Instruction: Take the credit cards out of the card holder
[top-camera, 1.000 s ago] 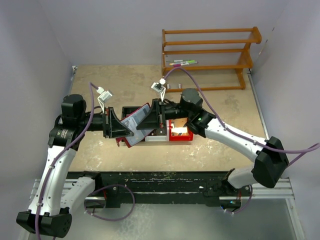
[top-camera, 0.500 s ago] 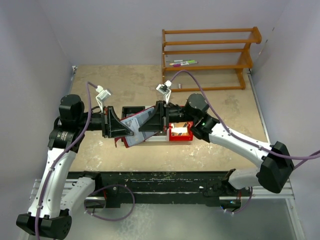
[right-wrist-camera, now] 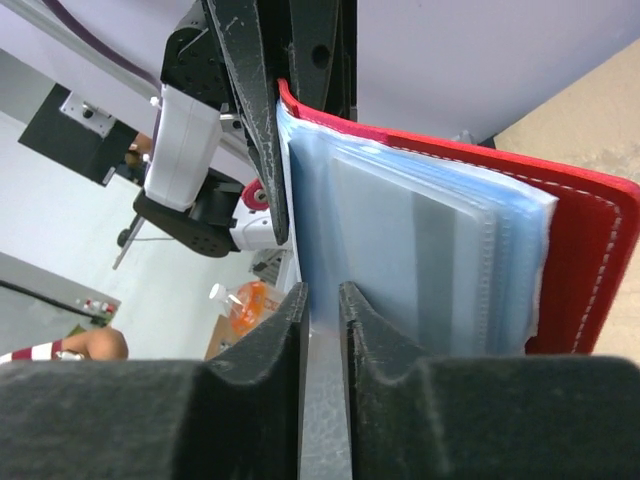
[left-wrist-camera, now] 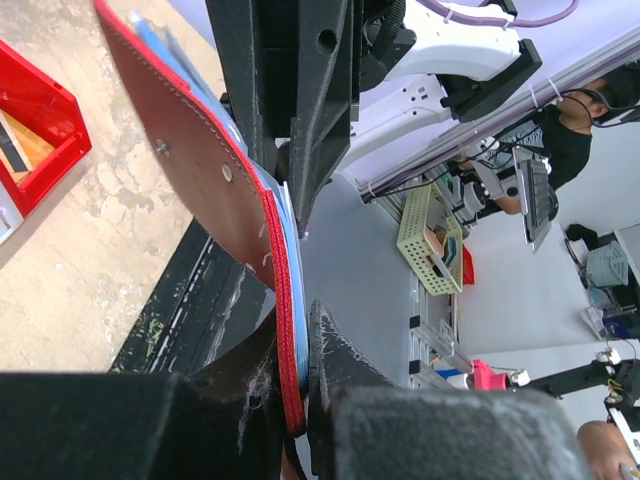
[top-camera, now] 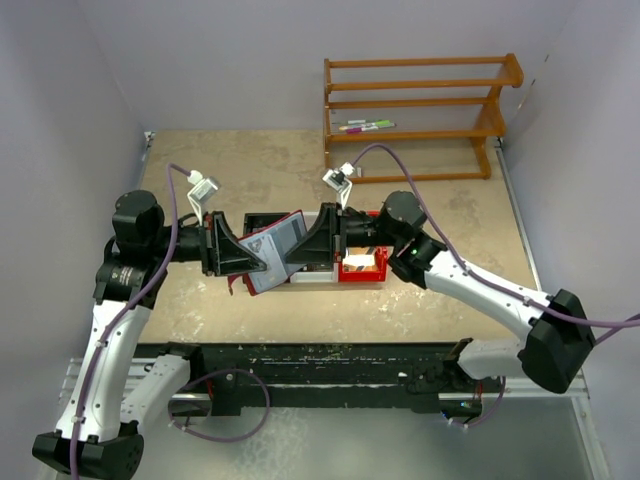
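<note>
The card holder (top-camera: 276, 247), maroon with blue-grey sleeves, hangs in the air between both grippers above the table. My left gripper (top-camera: 250, 262) is shut on its lower edge; in the left wrist view the red cover (left-wrist-camera: 190, 150) and a blue sleeve edge sit pinched in that gripper (left-wrist-camera: 297, 325). My right gripper (top-camera: 303, 250) faces it from the right. In the right wrist view that gripper (right-wrist-camera: 320, 292) has its jaws a narrow slit apart, with a translucent sleeve leaf (right-wrist-camera: 400, 240) running into the gap. Credit cards show only as pale grey shapes inside the sleeves (right-wrist-camera: 434, 270).
A red bin (top-camera: 362, 272) with pale and tan flat things in it sits under the right wrist, beside a white tray (top-camera: 315, 278). A small black box (top-camera: 262, 219) lies behind the holder. A wooden rack (top-camera: 420, 110) with markers (top-camera: 366, 126) stands at the back right.
The right arm's wrist and elbow have drawn back to the right, and its jaws have parted from shut to a slit. The left gripper keeps hold of the holder.
</note>
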Available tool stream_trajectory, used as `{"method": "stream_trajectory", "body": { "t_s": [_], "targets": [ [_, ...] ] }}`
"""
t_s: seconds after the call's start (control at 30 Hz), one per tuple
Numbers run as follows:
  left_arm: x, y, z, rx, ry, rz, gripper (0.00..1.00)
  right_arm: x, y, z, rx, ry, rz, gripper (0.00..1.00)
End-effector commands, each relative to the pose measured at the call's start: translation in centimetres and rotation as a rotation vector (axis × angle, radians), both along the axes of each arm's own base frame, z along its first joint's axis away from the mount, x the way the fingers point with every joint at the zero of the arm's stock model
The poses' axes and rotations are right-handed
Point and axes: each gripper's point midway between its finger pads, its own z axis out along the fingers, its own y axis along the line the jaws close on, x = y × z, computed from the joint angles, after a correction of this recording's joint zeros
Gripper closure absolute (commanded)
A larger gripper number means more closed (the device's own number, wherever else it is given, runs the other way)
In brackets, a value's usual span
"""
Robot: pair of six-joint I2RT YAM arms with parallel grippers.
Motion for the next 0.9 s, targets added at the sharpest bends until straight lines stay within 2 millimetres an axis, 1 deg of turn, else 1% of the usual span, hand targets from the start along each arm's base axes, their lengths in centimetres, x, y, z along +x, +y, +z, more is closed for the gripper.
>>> {"method": "stream_trajectory", "body": {
  "t_s": [0.0, 0.17, 0.27, 0.6, 0.8, 0.87],
  "targets": [
    [-0.6, 0.0, 0.9, -0.019, -0.05, -0.032, 0.87, 0.5, 0.3, 3.1, 0.098, -0.064, 0.004, 0.75],
    [-0.4, 0.0, 0.8, -0.017, -0.044, -0.028, 0.87, 0.0, 0.5, 3.9, 0.136, -0.059, 0.033, 0.74],
    [-0.2, 0.0, 0.8, -0.016, -0.042, -0.024, 0.87, -0.4, 0.7, 3.9, 0.141, -0.052, 0.047, 0.77],
    [0.3, 0.0, 0.5, -0.008, -0.035, -0.007, 0.87, -1.9, 1.9, 3.5, 0.151, -0.044, 0.102, 0.77],
    [0.0, 0.0, 0.9, -0.012, -0.046, -0.016, 0.85, -2.4, 1.6, 3.4, 0.138, -0.022, 0.125, 0.93],
    [-0.2, 0.0, 1.0, -0.014, -0.051, -0.025, 0.83, -2.0, 1.4, 3.6, 0.142, -0.021, 0.102, 0.99]
  ]
}}
